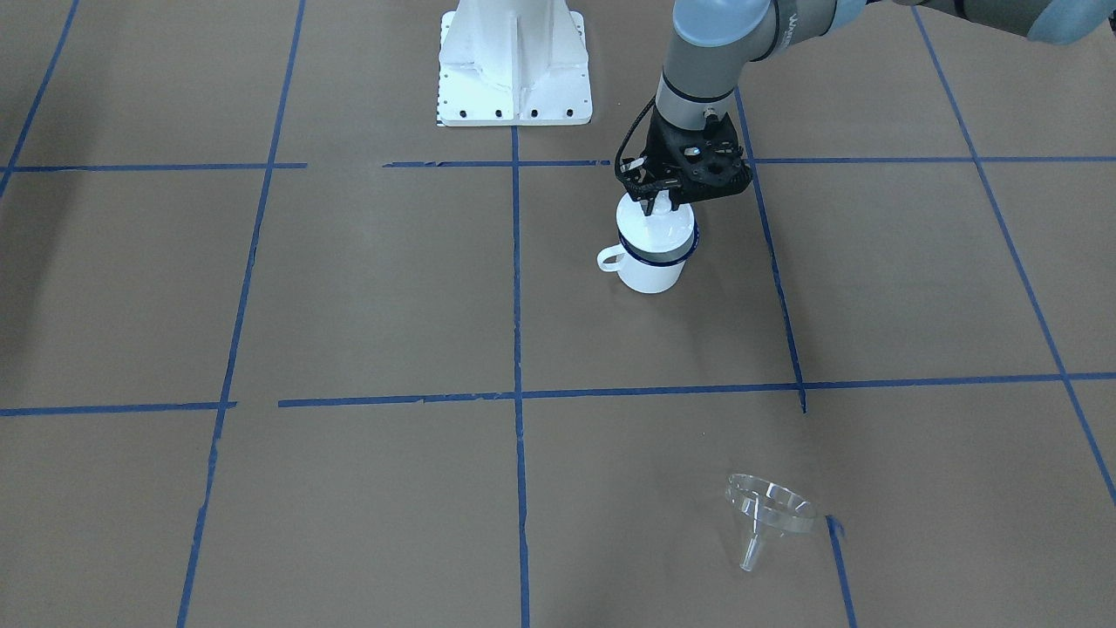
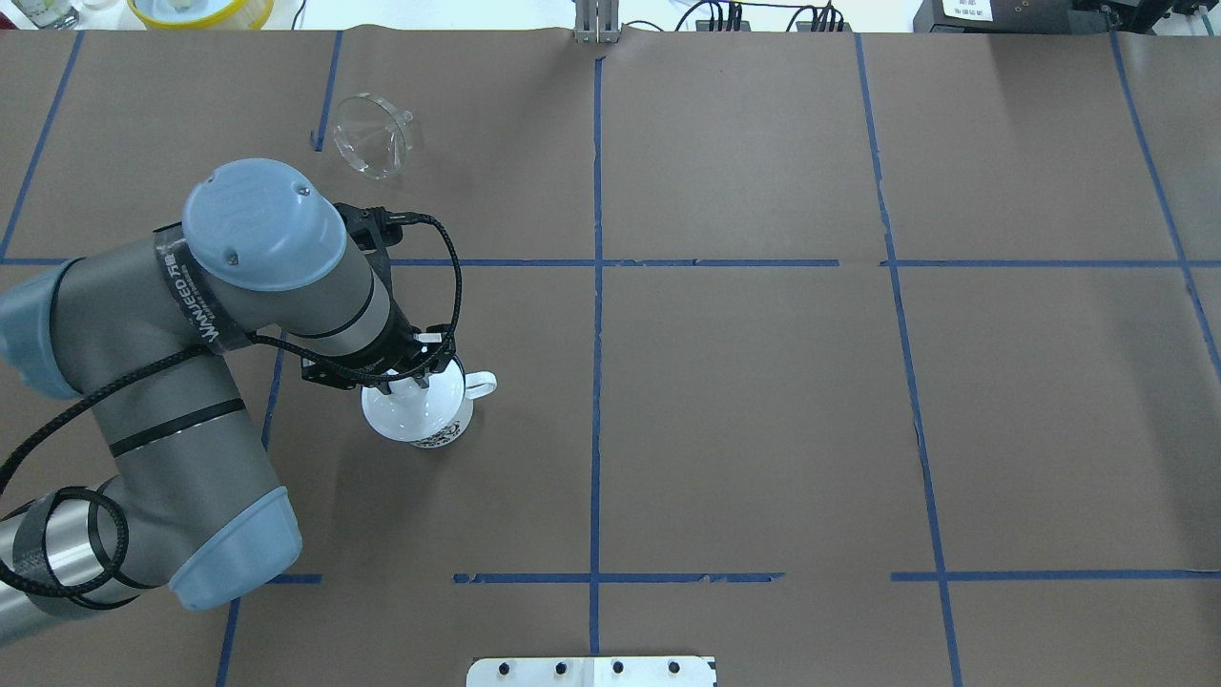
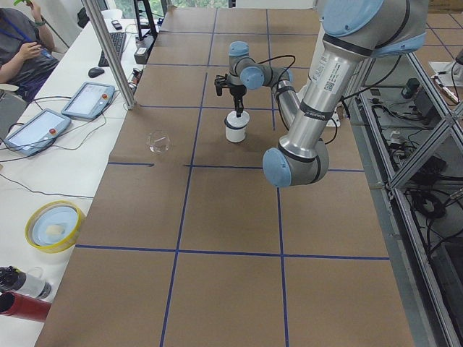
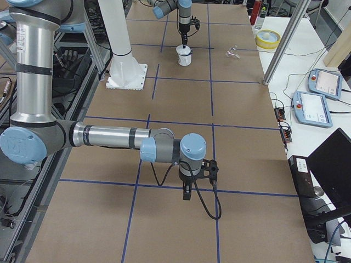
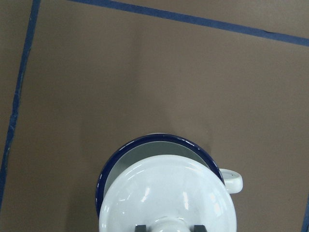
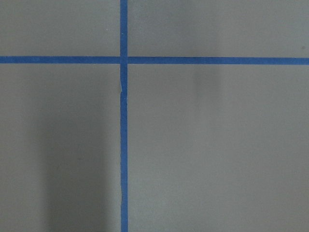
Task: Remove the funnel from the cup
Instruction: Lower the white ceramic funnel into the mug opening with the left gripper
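Observation:
The clear funnel [image 1: 772,506] lies on its side on the brown table, far from the cup; it also shows in the overhead view [image 2: 375,134]. The white cup [image 1: 649,272] with a dark blue rim stands upright, its handle [image 2: 482,384] free. My left gripper [image 1: 660,205] is straight above the cup, shut on the knob of a white round lid [image 5: 169,198]. The lid covers most of the cup's mouth, offset so that a crescent of the inside [image 5: 149,150] shows. My right gripper [image 4: 186,192] hangs over bare table far from both; I cannot tell whether it is open.
The white robot base [image 1: 514,70] stands behind the cup. A yellow bowl [image 2: 200,10] sits beyond the table's far edge. Tablets [image 3: 87,100] and a person are at the side bench. Blue tape lines divide the table.

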Controlling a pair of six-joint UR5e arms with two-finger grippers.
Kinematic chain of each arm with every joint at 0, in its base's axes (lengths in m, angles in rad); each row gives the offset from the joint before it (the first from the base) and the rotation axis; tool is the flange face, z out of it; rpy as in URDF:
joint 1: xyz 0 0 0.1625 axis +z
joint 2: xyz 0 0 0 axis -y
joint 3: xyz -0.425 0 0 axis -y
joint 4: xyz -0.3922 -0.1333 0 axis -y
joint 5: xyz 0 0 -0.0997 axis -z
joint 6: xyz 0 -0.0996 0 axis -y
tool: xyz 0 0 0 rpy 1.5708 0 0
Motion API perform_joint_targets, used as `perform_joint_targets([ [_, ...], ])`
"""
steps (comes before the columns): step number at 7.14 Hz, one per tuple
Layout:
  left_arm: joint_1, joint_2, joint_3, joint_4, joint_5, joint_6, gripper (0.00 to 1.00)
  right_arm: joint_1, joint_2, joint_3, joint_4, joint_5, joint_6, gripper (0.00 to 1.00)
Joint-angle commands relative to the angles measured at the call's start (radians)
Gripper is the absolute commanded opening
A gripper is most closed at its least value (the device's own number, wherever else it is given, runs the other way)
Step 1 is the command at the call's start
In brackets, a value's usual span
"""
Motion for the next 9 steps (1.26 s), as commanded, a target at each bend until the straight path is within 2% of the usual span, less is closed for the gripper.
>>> perform_joint_targets([
  [1, 0.0, 0.001, 0.0, 0.0, 0.0, 0.006, 0.0, 0.0, 0.0, 0.0, 0.0, 0.0, 0.0, 1.0],
  [9, -0.014, 0.019, -0.003, -0.004, 0.0, 0.026, 0.0, 0.0, 0.0, -0.002, 0.0, 0.0, 0.0, 1.0],
])
